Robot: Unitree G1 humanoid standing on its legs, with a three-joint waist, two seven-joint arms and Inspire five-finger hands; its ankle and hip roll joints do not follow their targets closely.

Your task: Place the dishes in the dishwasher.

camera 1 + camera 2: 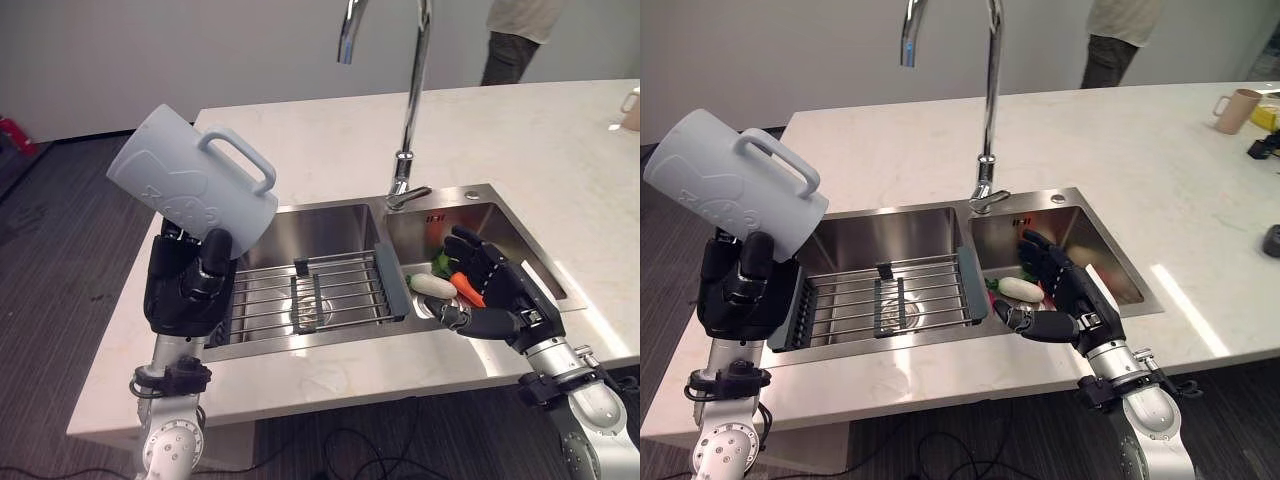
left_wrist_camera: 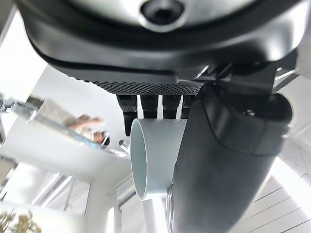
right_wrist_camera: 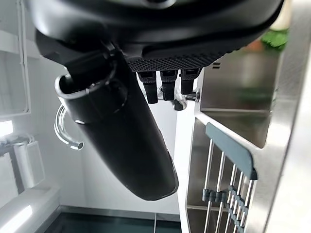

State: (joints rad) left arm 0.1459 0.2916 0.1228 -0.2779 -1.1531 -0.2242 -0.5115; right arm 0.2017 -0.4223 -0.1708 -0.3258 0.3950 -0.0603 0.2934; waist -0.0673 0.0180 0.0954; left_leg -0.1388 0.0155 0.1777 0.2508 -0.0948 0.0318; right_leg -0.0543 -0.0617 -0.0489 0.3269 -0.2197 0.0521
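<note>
Fingers of left hand point(image 1: 188, 285) pinch tilted mug point(image 1: 193, 183) above them.

A wire rack point(image 1: 312, 290) spans the left sink basin point(image 1: 320, 225), the tall faucet point(image 1: 410, 100) rises at the table's far sink edge, and vegetables point(image 1: 445, 280) crowd the right basin point(image 1: 500, 225).

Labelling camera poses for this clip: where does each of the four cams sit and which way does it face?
Left eye view: head, looking down at the sink; left hand grips a grey mug, right hand open over vegetables.
Right eye view: same head, offset sideways; same scene.
Left wrist view: along the left hand; fingers and thumb round the mug.
Right wrist view: along the right hand toward the faucet and drying rack.
Shared: mug, both head views plus left wrist.
</note>
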